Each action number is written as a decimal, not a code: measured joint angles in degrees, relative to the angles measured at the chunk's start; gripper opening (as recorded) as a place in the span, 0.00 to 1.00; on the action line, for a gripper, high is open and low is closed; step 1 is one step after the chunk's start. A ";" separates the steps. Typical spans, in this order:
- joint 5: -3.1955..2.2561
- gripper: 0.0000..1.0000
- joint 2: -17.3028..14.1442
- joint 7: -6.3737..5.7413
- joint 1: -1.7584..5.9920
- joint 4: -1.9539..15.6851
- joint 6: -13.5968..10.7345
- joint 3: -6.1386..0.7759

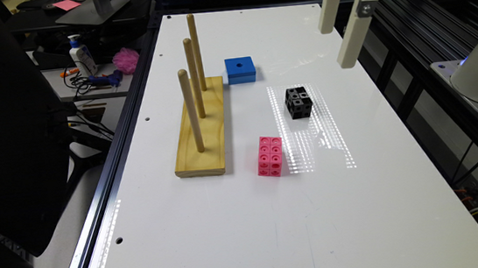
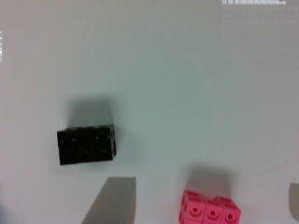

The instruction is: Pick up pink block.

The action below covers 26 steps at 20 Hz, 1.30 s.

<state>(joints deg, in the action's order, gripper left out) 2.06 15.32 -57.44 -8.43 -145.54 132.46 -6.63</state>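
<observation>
Pink block: moulded plastic, smooth, slight sheen, round-holed faces.
Black cube: same linked plastic, darker and duller.
Blue square block: matt, even finish, smooth.
Peg stand: pale varnished wood, visible grain; pegs bare smooth wood.
Table: white, glossy, mirrors lamp dots below the fingers.
Fingers: off-white, matt, plastic-looking.

pink block cut off by wrist view's edge, tool top cropped in exterior view, wrist view blurred

White arm, long cream gripper fingers
</observation>
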 joint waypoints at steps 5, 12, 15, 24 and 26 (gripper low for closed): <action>0.00 1.00 -4.52 -0.06 0.00 3.10 1.88 -0.09; 0.00 1.00 -8.82 -1.23 -0.01 7.56 1.93 -1.24; 0.00 1.00 -9.42 -1.31 -0.01 8.16 1.93 -1.33; -0.03 1.00 -14.74 -1.31 0.00 8.06 5.90 -1.35; -0.04 1.00 -16.41 -1.31 0.01 8.12 7.48 -1.34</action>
<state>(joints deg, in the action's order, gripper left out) 2.03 -1.09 -58.75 -8.43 -137.42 139.93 -7.97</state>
